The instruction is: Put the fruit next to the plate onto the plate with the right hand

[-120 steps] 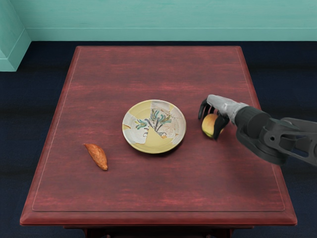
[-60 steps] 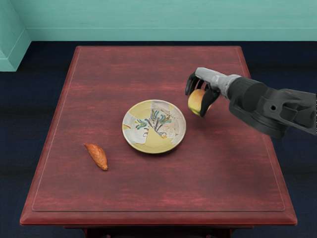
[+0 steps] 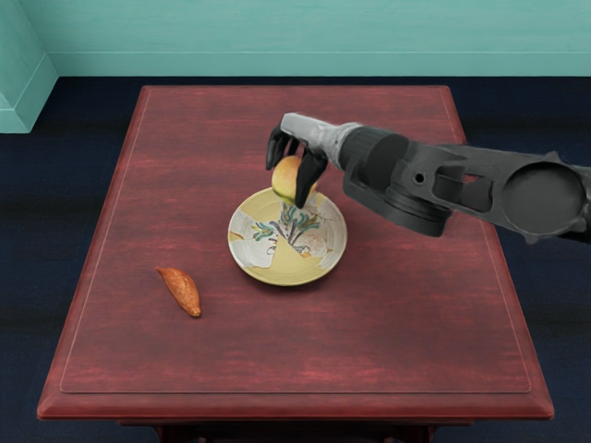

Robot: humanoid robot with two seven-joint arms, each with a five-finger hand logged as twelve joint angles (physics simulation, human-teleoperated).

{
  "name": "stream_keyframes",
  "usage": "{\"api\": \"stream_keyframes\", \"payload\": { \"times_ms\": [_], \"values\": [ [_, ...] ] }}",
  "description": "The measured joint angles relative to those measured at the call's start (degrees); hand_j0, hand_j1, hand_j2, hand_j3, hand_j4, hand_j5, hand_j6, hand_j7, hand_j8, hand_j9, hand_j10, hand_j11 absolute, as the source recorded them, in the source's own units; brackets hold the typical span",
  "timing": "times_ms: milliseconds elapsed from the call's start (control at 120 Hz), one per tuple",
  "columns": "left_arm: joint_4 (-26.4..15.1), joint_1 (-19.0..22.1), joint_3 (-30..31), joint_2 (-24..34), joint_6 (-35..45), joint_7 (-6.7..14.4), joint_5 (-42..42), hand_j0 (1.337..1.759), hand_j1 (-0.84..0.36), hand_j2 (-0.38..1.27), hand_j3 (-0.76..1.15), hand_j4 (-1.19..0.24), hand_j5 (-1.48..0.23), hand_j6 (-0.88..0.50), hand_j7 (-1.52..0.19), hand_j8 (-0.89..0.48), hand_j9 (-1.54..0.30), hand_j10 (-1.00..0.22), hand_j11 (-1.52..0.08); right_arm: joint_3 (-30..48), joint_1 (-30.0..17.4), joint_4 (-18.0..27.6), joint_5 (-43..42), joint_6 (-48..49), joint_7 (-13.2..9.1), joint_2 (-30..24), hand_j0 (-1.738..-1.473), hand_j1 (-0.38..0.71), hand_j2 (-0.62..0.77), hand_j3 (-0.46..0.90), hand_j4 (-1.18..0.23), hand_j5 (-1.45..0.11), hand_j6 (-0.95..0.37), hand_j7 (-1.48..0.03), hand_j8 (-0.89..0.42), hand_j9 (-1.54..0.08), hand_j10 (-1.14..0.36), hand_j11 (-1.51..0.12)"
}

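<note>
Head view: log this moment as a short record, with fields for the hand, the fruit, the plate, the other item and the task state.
right hand: dark five-finger right hand, fingers curled around the fruit
fruit: round yellow-orange fruit, held over the plate's far rim
plate: round yellow patterned plate, on the dark red wooden table
other item: orange sweet potato, left of the plate, apart from it
task state: fruit not yet released

A round yellow fruit with a reddish blush (image 3: 287, 177) (a peach or an apple, hard to tell) is gripped in the dark fingers of the right hand (image 3: 297, 155), over the far rim of a round plate (image 3: 238, 251). The plate, cream-yellow with a blue-green plant motif, lies flat near the middle of the table (image 3: 416, 323).
</note>
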Motion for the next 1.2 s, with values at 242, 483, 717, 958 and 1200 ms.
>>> {"api": "stream_keyframes", "payload": {
  "times_ms": [242, 483, 717, 958, 1200],
  "values": [
    [0.0, 0.0, 0.1, 0.0, 0.0, 0.0, 0.0, 1.658, 0.34, 0.00, 0.00, -0.01, -0.01, -0.01, -0.01, -0.01, -0.01, -0.01, -0.01, -1.9, -1.0, -6.1, -0.8, 0.0, 0.0, 6.1, -1.657, 0.26, 0.56, 0.00, -0.72, -1.05, -0.48, -0.99, -0.30, -1.03, -0.49, -1.03],
    [0.0, -0.1, 0.1, 0.0, 0.0, 0.0, 0.0, 1.658, 0.34, 0.00, 0.00, -0.01, -0.01, -0.01, -0.01, -0.01, -0.01, -0.01, -0.01, -2.4, -0.9, -7.2, -1.6, 0.0, 0.0, 8.0, -1.658, -0.03, 0.28, 0.00, -0.38, -0.54, -0.25, -0.51, -0.17, -0.53, -0.26, -0.53],
    [0.0, -0.1, 0.1, 0.0, 0.0, 0.0, 0.0, 1.658, 0.34, 0.00, 0.00, -0.01, -0.01, -0.01, -0.01, -0.01, -0.01, -0.01, -0.01, 0.1, -0.8, -3.7, 1.7, 3.4, -0.1, 5.9, -1.658, -0.25, 0.09, 0.00, -0.12, -0.17, -0.08, -0.16, -0.05, -0.17, -0.08, -0.17],
    [0.0, 0.3, 0.0, 0.0, 0.0, 0.0, 0.0, 1.658, 0.34, 0.00, 0.00, -0.01, -0.01, -0.01, -0.01, -0.01, -0.01, -0.01, -0.01, 15.5, -3.6, 8.0, 33.2, 23.3, -0.1, -2.2, -1.658, -0.32, 0.03, 0.00, -0.04, -0.05, -0.03, -0.05, -0.02, -0.05, -0.03, -0.05],
    [0.0, 0.3, 0.0, 0.0, 0.0, 0.0, 0.0, 1.658, 0.34, 0.00, 0.00, -0.01, -0.01, -0.01, -0.01, -0.01, -0.01, -0.01, -0.01, 29.3, -21.1, 8.6, 55.0, 43.2, -0.1, -15.5, -1.658, -0.34, 0.01, 0.00, -0.01, -0.02, -0.01, -0.02, -0.01, -0.02, -0.01, -0.02]
  ]
}}
